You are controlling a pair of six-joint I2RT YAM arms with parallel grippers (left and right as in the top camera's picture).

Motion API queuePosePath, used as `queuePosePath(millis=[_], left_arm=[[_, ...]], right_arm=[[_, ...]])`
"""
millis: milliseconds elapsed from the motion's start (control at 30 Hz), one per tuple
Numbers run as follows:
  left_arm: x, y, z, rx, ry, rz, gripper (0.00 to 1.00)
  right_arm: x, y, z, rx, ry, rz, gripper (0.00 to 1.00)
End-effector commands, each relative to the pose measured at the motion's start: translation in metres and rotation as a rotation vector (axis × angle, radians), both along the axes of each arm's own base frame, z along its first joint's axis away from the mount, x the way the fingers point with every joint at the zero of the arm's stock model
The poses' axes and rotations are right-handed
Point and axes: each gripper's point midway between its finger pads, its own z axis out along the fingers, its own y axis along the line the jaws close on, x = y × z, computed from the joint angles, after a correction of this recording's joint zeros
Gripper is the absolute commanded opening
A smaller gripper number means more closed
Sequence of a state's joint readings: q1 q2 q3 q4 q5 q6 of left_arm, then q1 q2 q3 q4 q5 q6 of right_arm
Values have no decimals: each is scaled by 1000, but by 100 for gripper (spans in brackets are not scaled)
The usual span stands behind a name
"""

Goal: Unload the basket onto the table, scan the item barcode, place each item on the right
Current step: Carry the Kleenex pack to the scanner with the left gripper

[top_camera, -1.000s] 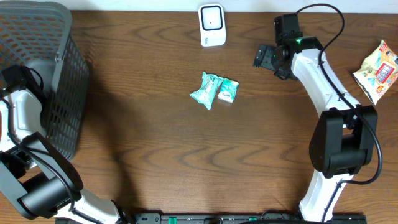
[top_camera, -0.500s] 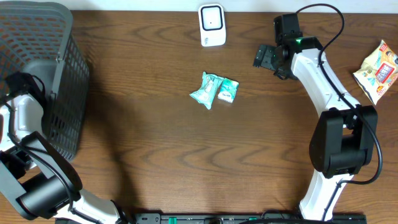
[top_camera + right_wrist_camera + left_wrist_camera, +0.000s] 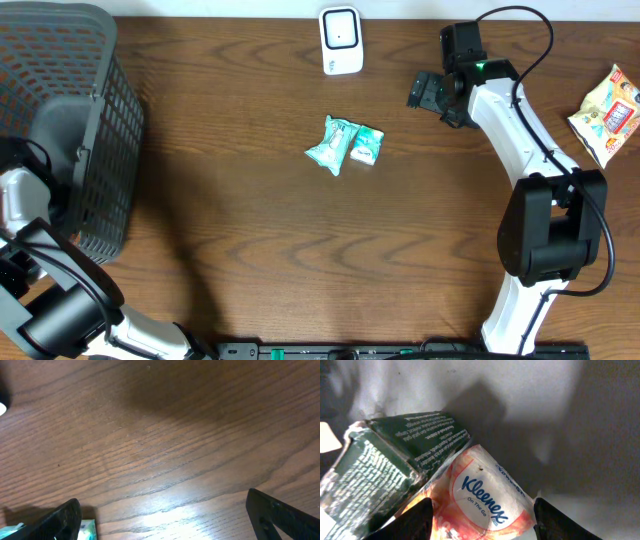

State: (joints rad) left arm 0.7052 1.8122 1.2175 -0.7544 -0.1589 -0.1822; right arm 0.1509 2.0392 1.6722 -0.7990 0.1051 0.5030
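Note:
In the left wrist view my left gripper (image 3: 482, 521) is down inside the basket. A white and orange Kleenex tissue pack (image 3: 485, 495) lies between its open dark fingers (image 3: 417, 521), close to both. A dark green box (image 3: 395, 455) leans against the pack on the left. Overhead, the basket (image 3: 60, 60) hides this gripper and only the left arm (image 3: 18, 190) shows. The white barcode scanner (image 3: 340, 40) stands at the table's far edge. My right gripper (image 3: 425, 92) hovers open and empty to the right of the scanner, above bare wood (image 3: 165, 435).
Two teal packets (image 3: 343, 144) lie mid-table, and one corner of them (image 3: 87, 530) shows by the right gripper's left finger. A yellow snack bag (image 3: 608, 112) lies at the far right edge. The tall dark mesh basket fills the far left corner.
Overhead, the left arm has slid toward the near edge along the basket's side. The right arm and the things on the table have not moved.

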Motion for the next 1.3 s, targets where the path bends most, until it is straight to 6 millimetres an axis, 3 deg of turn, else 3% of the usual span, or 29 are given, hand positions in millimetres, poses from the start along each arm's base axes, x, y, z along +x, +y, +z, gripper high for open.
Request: queuePosePath(millis=[0, 133, 333, 367, 533, 667, 800, 933, 1067, 1167, 1267], left_arm=[[-1, -7, -9, -51, -11, -5, 61], [-3, -9, -12, -59, -1, -5, 56], [6, -13, -12, -91, -48, -12, 11], [11, -15, -11, -105, -70, -15, 8], [30, -9, 9, -94, -158, -28, 7], [56, -9, 46, -84, -312, -61, 7], [87, -13, 108, -39, -555, -133, 7], [104, -15, 194, 99, -815, -195, 7], [104, -18, 294, 270, -1105, -175, 7], [103, -47, 361, 322, -1310, -291, 7], [102, -105, 409, 279, -1475, -526, 8]], right_arm=[[-3, 5, -6, -11, 16, 21, 99], [-3, 6, -6, -11, 16, 22, 99], [-3, 6, -6, -11, 16, 22, 99], [-3, 6, -6, -11, 16, 22, 99], [-3, 6, -6, -12, 16, 23, 99], [-3, 6, -6, -11, 16, 22, 99], [-3, 6, -6, -11, 16, 22, 99], [-3, 6, -6, -11, 16, 22, 99], [-3, 6, -6, -11, 16, 22, 99], [-3, 6, -6, -11, 16, 22, 99], [-3, 6, -6, -11, 16, 22, 99]])
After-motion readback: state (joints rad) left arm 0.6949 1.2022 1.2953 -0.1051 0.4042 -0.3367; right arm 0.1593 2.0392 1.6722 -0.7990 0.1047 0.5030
